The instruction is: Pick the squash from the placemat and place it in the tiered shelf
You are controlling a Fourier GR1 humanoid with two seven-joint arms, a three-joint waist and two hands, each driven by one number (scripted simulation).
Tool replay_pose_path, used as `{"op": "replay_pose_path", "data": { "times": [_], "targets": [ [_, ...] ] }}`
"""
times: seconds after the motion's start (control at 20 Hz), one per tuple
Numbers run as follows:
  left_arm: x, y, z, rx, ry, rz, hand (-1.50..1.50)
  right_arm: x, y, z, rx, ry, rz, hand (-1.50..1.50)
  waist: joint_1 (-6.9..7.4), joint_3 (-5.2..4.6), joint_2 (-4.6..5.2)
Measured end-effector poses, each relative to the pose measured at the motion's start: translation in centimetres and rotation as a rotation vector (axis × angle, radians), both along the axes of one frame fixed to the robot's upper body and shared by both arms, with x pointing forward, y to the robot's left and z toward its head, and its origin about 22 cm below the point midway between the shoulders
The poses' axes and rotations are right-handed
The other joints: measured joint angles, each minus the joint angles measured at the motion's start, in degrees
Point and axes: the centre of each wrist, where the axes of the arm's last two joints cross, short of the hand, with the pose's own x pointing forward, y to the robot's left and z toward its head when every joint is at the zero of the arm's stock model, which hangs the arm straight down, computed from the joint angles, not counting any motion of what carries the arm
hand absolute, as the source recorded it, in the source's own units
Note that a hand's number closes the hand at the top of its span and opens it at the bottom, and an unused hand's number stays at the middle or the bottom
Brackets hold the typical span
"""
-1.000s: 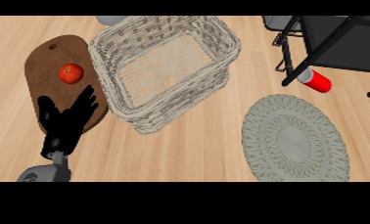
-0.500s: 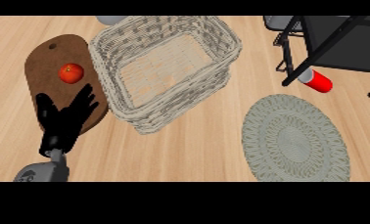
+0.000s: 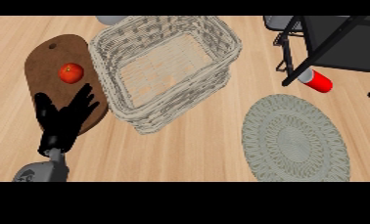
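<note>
A round grey woven placemat (image 3: 296, 140) lies at the lower right with nothing showing on it. I see no squash anywhere in this view. The black-framed tiered shelf (image 3: 318, 54) stands at the top right, partly cut off by the view's edge. My left hand (image 3: 63, 120) is at the lower left, fingers straight and spread, over the near end of a brown cutting board; it holds nothing. My right hand does not show.
A large wicker basket (image 3: 173, 105) sits in the middle. The brown cutting board (image 3: 47, 66) at left carries a red tomato (image 3: 70, 73). A red cylinder (image 3: 315, 81) lies by the shelf's foot. A grey object (image 3: 108, 19) peeks in at the top.
</note>
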Motion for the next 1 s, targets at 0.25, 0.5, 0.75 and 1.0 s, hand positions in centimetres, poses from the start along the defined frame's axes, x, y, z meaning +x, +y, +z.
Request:
{"op": "replay_pose_path", "data": {
  "times": [0.25, 0.5, 0.75, 1.0],
  "targets": [
    [0.0, -0.1, 0.1, 0.001, 0.005, 0.001, 0.0, -1.7, -2.4, 0.6, 0.069, -0.075, -0.121, -1.5, -0.1, 0.01, -0.01],
    [-0.1, -0.8, 0.1, 0.001, -0.011, -0.002, 0.0, -5.0, -6.1, 1.7, 0.119, -0.118, -0.28, -1.5, 0.06, 0.03, 0.17],
    [-0.3, -0.6, 0.1, -0.002, -0.016, -0.006, 0.0, -9.0, -10.0, 2.1, 0.209, -0.148, -0.364, -1.5, -0.02, 0.06, 0.27],
    [-0.2, -0.9, 0.3, -0.001, 0.001, 0.002, 0.0, -12.5, -13.1, 1.3, 0.249, -0.146, -0.358, -1.5, -0.23, 0.11, 0.23]
  ]
}}
